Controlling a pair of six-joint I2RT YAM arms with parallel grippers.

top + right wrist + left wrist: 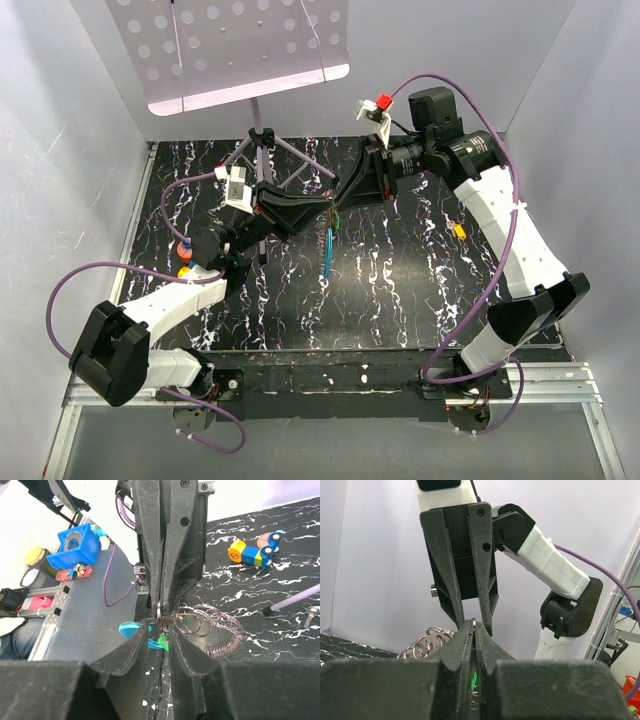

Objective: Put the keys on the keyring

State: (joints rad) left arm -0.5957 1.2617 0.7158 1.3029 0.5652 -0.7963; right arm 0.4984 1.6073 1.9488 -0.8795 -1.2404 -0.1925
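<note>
Over the middle of the table [400,300] your two claws meet tip to tip, held up off the black marbled surface; left gripper [474,629] comes in from the left, right gripper [160,634] from the far right.

Left claw is fully closed; in the right wrist view its tips pinch a thin silvery loop of the keyring [199,622], so read it as clamped on the keyring. The rest of that bundle, several overlapping rings plus a coiled wire section, hangs to one side of the pinch point, in the air and not on the table.

Light-blue tag [131,629] sticks out on the other side of the fingers; from the top camera you see it as a blue strip dangling below the meeting point.

Right claw's jaws stand apart with a clear gap; in the left wrist view its two fingers [454,580] straddle the left fingertips, one on each side.

Key [163,641], green head, sits right in that gap, just under the pinched loop and just beside the tag; you can't tell from these views whether either right pad touches it, or whether it is threaded on the ring.

Toy car [252,552] lies on the table behind, well apart from all this; purple tripod stand [262,135] stands at the far edge.
</note>
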